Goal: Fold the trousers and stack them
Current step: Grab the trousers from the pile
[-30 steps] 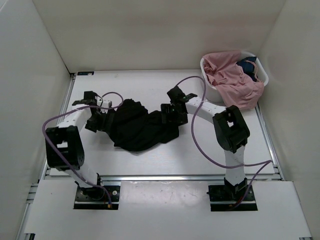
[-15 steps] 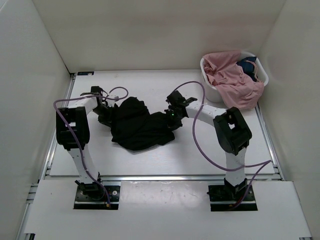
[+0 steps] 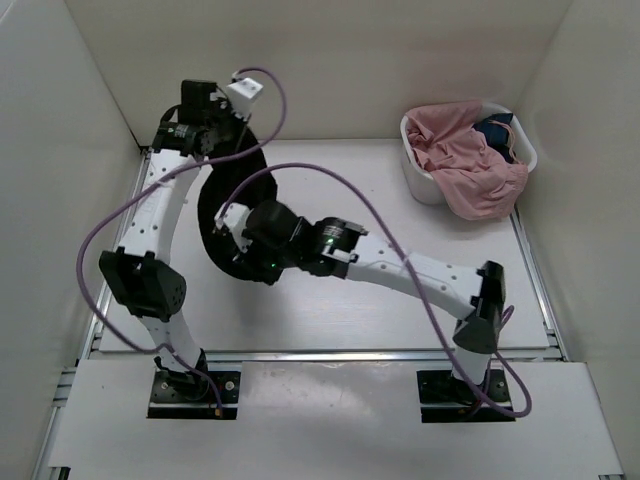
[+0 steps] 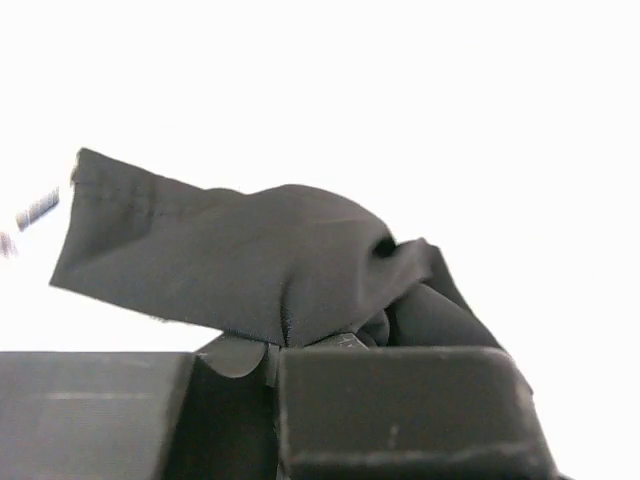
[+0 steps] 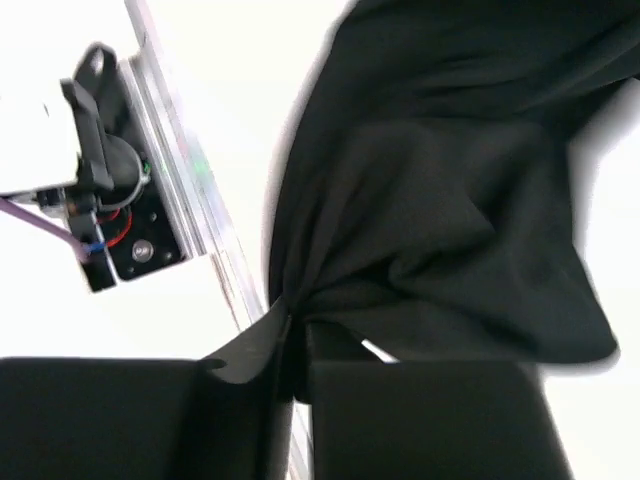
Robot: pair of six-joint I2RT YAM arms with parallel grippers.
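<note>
The left pincer (image 4: 250, 352) is raised high over the far left of the white desk (image 3: 350, 180). It is clamped on an edge of the black fabric trousers (image 3: 212, 222). In the left wrist view a stitched hem sticks out above and to the left of its fingertips, and a bunched fold sits just above them. Nothing but bright white background lies beyond the cloth there.

From that pincer the trousers hang down in a dark curved band toward the near side. They lead to the right pincer, above the desk and well nearer than the left pincer.

The right arm stretches across the desk to the left, and the right pincer (image 5: 296, 350) is closed on a gathered pinch of the same trousers, high above the desk. In the right wrist view the cloth fans out from its fingertips, upward and to the right, with folds radiating from the pinch point. To the left of it are a silver aluminium rail (image 5: 185, 205) and a black arm base (image 5: 110, 200) with a purple cable.

Well off to the right of both pincers, at the far corner, stands a white plastic laundry basket (image 3: 424, 186). It is heaped with pink fabric (image 3: 465, 160) spilling over its near rim, and a dark blue item (image 3: 495, 130) is tucked behind.
</note>
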